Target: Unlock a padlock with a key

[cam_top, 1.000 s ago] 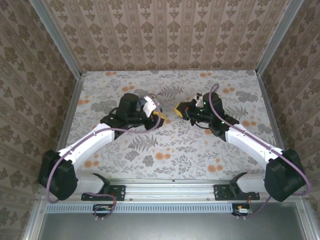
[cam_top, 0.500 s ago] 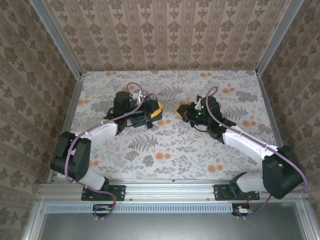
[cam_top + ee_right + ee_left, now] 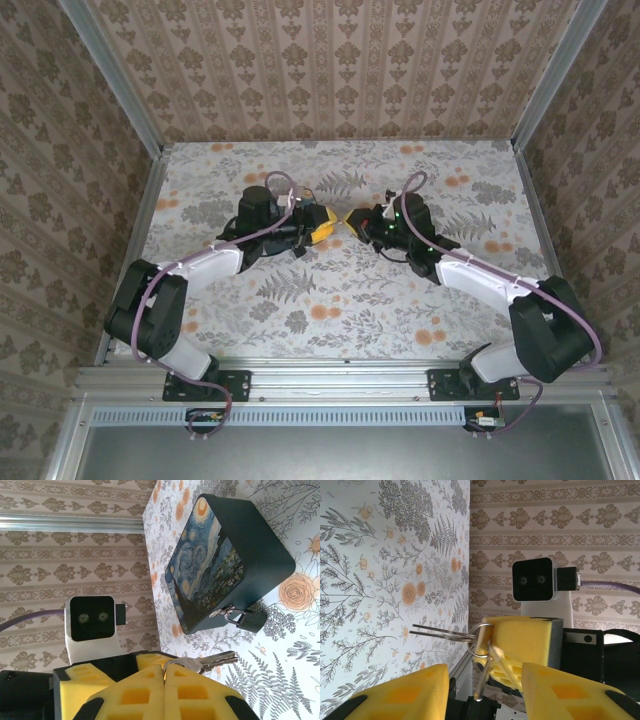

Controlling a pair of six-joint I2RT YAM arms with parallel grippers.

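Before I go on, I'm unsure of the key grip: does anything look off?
Yes. The right gripper seems shut on the key ring rather than a key; the keys splay in different directions, so none looks steady for the padlock.

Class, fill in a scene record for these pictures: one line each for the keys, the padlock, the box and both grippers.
keys: a bunch on a ring, blades sticking out past the fingers
padlock: dark body, hooked through the silver clasp, looks locked
box: dark, Starry Night print on its lid, lying on the floral table
left gripper: open, empty, facing the other gripper
right gripper: shut on the keys
keys to padlock: apart, no key inserted yet
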